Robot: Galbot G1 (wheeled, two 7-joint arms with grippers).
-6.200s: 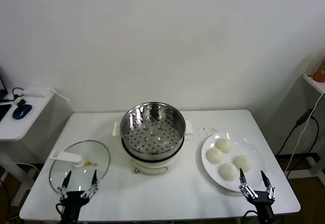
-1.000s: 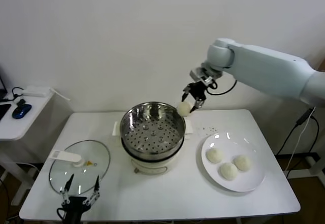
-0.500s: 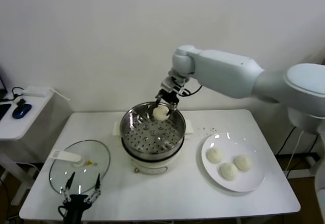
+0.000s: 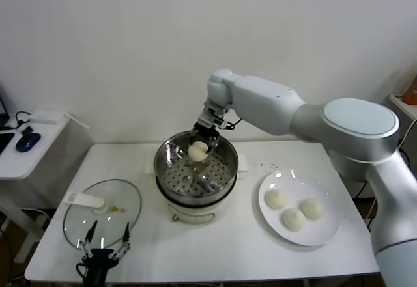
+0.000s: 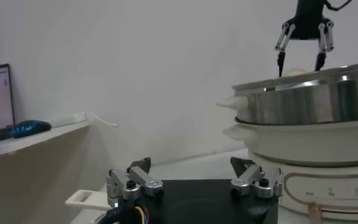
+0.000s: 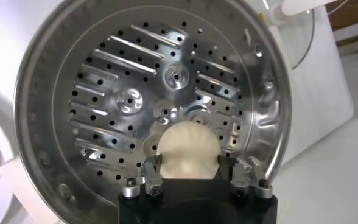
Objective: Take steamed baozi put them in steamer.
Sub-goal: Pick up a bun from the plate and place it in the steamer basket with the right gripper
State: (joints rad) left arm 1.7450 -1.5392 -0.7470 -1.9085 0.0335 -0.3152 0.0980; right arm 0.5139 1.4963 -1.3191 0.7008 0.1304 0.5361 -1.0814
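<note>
My right gripper (image 4: 201, 138) is shut on one off-white baozi (image 4: 198, 150) and holds it just inside the shiny steel steamer (image 4: 171, 171), toward its back. In the right wrist view the baozi (image 6: 188, 149) sits between the fingers (image 6: 152, 172) above the steamer's perforated bottom (image 6: 106, 91). Three more baozi (image 4: 293, 219) lie on the white plate (image 4: 327, 233) at the right. My left gripper (image 4: 104, 238) is open and empty, parked at the table's front left; its own view (image 5: 191, 173) shows the steamer (image 5: 313, 100) to one side.
A round glass lid (image 4: 127, 202) with a white handle (image 4: 83, 201) lies flat on the table left of the steamer, just beyond my left gripper. A side table with a blue mouse (image 4: 28, 142) stands at the far left.
My right gripper has carried the baozi from the plate to just inside the steamer's basket. The left arm has not moved.
</note>
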